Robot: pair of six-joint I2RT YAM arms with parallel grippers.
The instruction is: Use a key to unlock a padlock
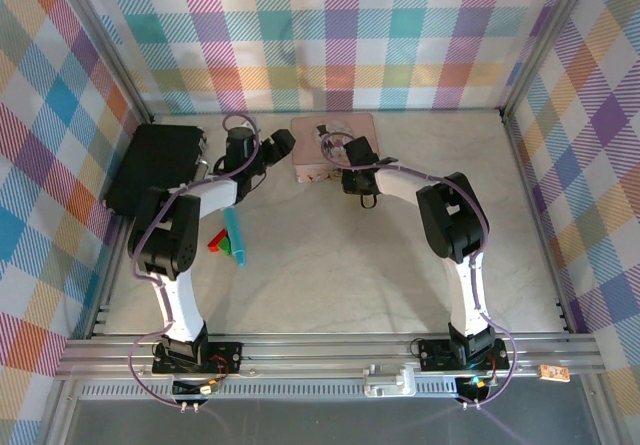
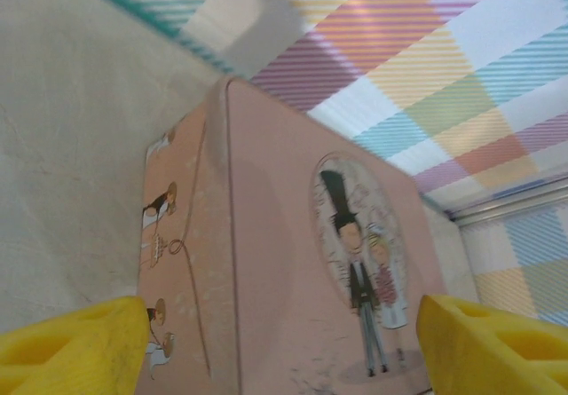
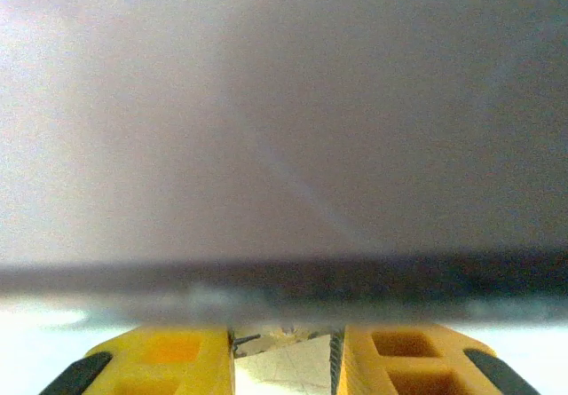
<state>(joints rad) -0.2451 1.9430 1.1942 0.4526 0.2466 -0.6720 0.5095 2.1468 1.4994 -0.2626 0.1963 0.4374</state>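
At the near side of the pink illustrated tin box (image 1: 310,135): right gripper (image 3: 284,355), yellow fingers set narrow around a small pale metallic item (image 3: 282,346), probably the tiny brass-gold padlock. The item is most likely pinched.
Left of the box: left gripper (image 2: 284,359), released, with its yellow fingers spread wide either side of the box's corner.
Further left of the box: black rectangular case (image 1: 155,165).
Risk: the box is unbraced while the left jaws stand apart, so a tug on the lock could drag it.
Risk: a skewed pinch could flick the lock free.
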